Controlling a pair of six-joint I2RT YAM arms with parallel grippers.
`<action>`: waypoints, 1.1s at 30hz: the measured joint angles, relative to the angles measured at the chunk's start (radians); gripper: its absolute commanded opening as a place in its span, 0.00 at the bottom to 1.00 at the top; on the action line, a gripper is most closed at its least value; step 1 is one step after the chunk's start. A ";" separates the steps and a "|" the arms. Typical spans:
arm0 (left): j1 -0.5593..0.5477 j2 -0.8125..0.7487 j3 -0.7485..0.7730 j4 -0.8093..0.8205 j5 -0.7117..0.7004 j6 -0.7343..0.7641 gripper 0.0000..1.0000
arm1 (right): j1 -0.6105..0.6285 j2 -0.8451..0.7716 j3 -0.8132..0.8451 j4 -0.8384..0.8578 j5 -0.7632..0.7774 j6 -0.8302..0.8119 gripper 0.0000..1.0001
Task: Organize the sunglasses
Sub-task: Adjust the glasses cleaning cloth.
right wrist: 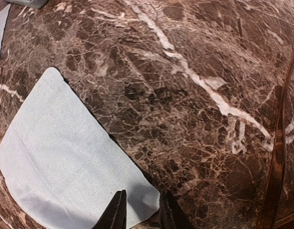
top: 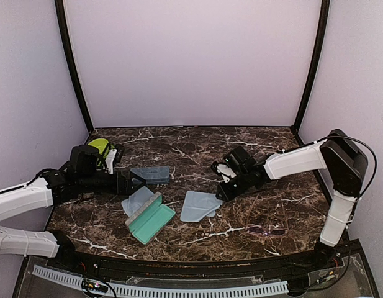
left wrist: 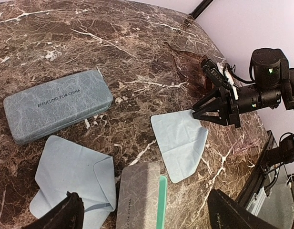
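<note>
The pink-purple sunglasses point(top: 267, 231) lie on the marble at the front right, away from both grippers. A thin dark frame shape point(left wrist: 177, 62), seemingly the dark pair, lies on the marble beyond the right gripper. My right gripper point(top: 221, 191) is low at the right cloth point(top: 199, 206). Its fingers point(right wrist: 116, 212) stand a narrow gap apart, with the cloth's corner point(right wrist: 156, 202) between them. My left gripper point(left wrist: 147, 214) is wide open and empty above the open teal-lined case point(left wrist: 139, 195), next to the left cloth point(left wrist: 70, 174).
A closed blue-grey case point(top: 151, 174) lies behind the left cloth; it also shows in the left wrist view point(left wrist: 58, 105). A yellow-green object point(top: 99, 146) sits at the back left by the left arm. Walls enclose the table on three sides.
</note>
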 measured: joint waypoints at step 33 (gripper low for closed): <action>-0.227 0.814 0.564 0.039 -0.013 0.236 0.66 | 0.009 -0.084 -0.095 0.040 0.099 -0.068 0.00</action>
